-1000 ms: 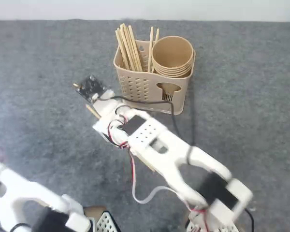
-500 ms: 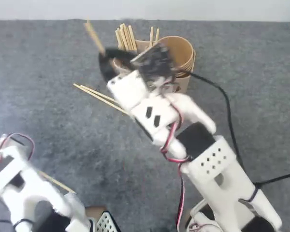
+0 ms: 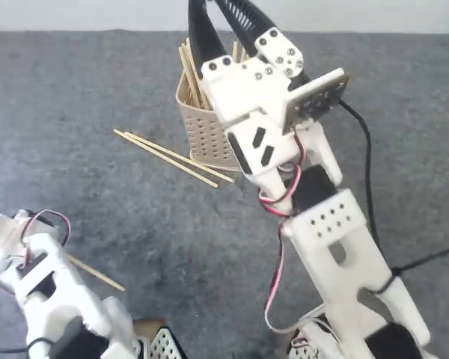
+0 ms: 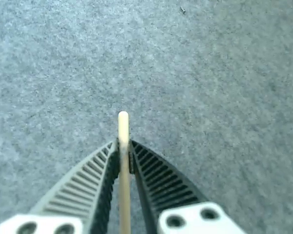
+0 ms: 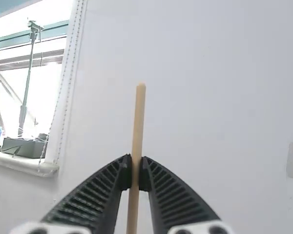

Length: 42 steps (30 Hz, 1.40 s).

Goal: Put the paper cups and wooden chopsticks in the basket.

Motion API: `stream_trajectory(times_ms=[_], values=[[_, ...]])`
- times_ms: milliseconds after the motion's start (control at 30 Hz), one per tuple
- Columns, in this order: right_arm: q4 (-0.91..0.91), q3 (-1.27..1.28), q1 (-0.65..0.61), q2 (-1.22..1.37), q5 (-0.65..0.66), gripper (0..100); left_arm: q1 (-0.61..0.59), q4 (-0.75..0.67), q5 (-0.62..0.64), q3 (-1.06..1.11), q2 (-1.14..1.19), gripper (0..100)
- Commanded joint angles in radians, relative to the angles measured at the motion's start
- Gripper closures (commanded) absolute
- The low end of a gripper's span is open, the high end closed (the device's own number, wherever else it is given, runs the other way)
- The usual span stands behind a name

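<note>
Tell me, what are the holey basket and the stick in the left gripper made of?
The basket looks like smooth beige plastic: moulded walls with even rows of holes. The chopstick in the left gripper looks like pale unvarnished wood, matt, perhaps bamboo.

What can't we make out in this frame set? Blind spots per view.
High view: the right arm covers most of the basket; any paper cups inside are hidden.
Left wrist view: the held chopstick in the left gripper runs off the bottom edge, so its full length is unknown.
Right wrist view: the raised chopstick in the right gripper is likewise cut off at the bottom.
</note>
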Motion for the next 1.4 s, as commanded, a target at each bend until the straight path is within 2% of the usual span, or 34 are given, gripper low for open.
stream_trajectory(times_ms=[0,133,367,467,533,667,733,900,1067,1233,1367], values=[[-0.124,-0.057,0.031,0.056,0.015,99.1,0.005,-0.029,0.011,-0.005,-0.046,99],[-0.216,-0.063,0.035,0.173,0.095,99.1,0.005,-0.035,0.014,0.015,-0.046,99],[-0.381,-0.069,0.036,0.361,0.153,98.7,0.005,-0.181,0.009,0.087,-0.046,99],[-0.4,-0.068,0.036,0.403,0.157,98.6,0.008,-0.19,0.009,0.093,-0.046,99],[-0.374,-0.06,0.045,0.404,0.15,95.1,0.008,-0.192,0.009,0.093,-0.046,99],[-0.268,-0.055,0.065,0.377,0.15,86.8,0.009,-0.193,0.009,0.093,-0.046,99],[-0.2,-0.046,0.073,0.335,0.146,87.0,0.009,-0.193,0.009,0.093,-0.046,99],[-0.001,0.043,0.09,0.107,0.011,87.5,0.009,-0.193,0.009,0.09,-0.046,99],[0.317,0.278,0.093,-0.271,-0.107,87.6,0.011,-0.19,0.012,0.059,-0.046,99],[0.595,0.569,0.183,-0.736,-0.267,87.6,0.011,-0.189,0.015,-0.077,-0.046,99],[0.837,0.749,0.246,-1.081,-0.282,87.6,0.012,-0.195,0.011,-0.194,-0.069,99]])
